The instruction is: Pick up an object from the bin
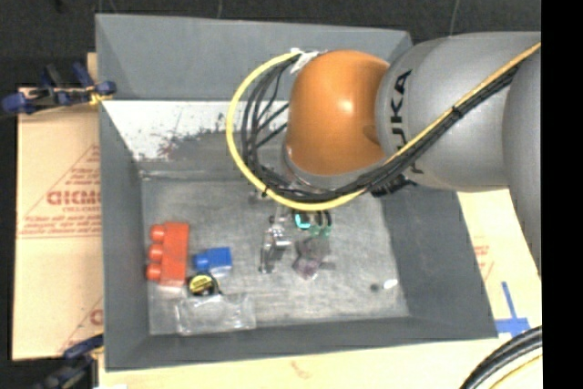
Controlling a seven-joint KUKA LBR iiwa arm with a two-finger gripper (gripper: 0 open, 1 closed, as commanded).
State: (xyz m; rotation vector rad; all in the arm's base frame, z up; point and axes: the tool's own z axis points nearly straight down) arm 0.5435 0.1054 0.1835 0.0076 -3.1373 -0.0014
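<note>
Nothing picked yet, I reckon. Pincer (293, 246) sits low near the bin's (123, 223) middle, wide or narrow I can't tell. Small purplish bit (308, 267) lies just at its 5 o'clock.

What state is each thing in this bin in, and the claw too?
Claw: low over the bin floor, in the middle.
Purplish thing: on the floor beside the claw; held or not, unclear.
Red block: lying at the left, untouched.
Blue block: lying right of the red one.
Black-yellow disc: lying before the blue block.
Clear wrapper: flat by the near wall.
White bit: alone at the right.
</note>
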